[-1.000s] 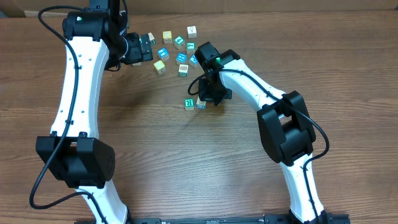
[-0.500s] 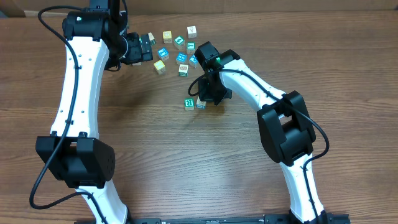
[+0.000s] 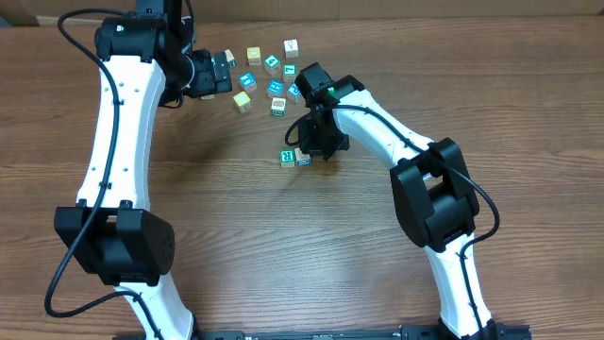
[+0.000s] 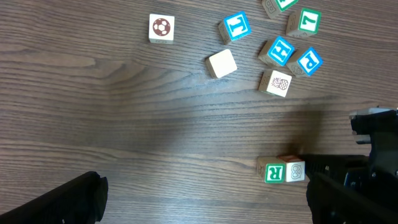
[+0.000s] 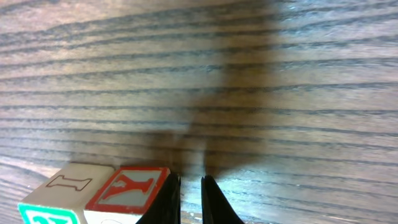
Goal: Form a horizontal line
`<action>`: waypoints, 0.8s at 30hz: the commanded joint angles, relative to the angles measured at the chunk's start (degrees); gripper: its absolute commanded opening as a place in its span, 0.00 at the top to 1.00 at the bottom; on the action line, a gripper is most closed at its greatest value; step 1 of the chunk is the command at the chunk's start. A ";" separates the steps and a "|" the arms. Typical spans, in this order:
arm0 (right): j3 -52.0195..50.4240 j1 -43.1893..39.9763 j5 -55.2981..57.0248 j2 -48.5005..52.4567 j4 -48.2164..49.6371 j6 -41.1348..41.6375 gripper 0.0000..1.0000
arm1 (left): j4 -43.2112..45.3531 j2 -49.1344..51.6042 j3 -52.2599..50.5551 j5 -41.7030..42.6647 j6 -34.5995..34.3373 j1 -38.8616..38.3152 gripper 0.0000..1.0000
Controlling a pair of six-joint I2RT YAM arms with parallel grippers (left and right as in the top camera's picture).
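Has so far only two cubes in the line (image 3: 294, 157): a green R cube (image 4: 275, 173) touching a pale cube (image 4: 295, 171), side by side near the table's middle, long axis running left-right in the overhead view. Stands with the right gripper (image 5: 190, 198) just beside the pale cube, at the free end of the row, fingers almost together and clamped on nothing. Waits with the left gripper (image 3: 225, 72) wide apart, well away, near the loose pile. Needs next, probably, the blue P cube (image 4: 309, 60), lying beyond the right gripper toward the far edge; seems handier for the right arm. Compared with one second ago: pale cube pushed slightly left against the R cube, left gripper unmoved, right gripper shifted only very slightly.
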 commanded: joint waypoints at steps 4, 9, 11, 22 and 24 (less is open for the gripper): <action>-0.31 0.24 -2.08 -2.08 -0.72 1.62 0.91 | 0.00 0.28 0.37 -0.39 -0.57 -0.37 0.00; -0.31 0.24 -1.95 -2.08 -1.38 2.27 0.91 | 0.00 0.28 0.37 -0.39 -0.57 -0.37 0.00; -0.31 0.24 -0.20 -2.08 -2.19 4.72 0.91 | 0.00 0.28 0.37 -0.39 -0.57 -0.37 0.00; -0.31 0.26 0.09 -2.08 -3.96 6.49 0.91 | 0.00 0.28 0.37 -0.39 -0.57 -0.37 0.00; -0.31 0.26 0.07 -2.08 -3.98 6.49 0.91 | 0.00 0.28 0.37 -0.39 -0.57 -0.37 0.00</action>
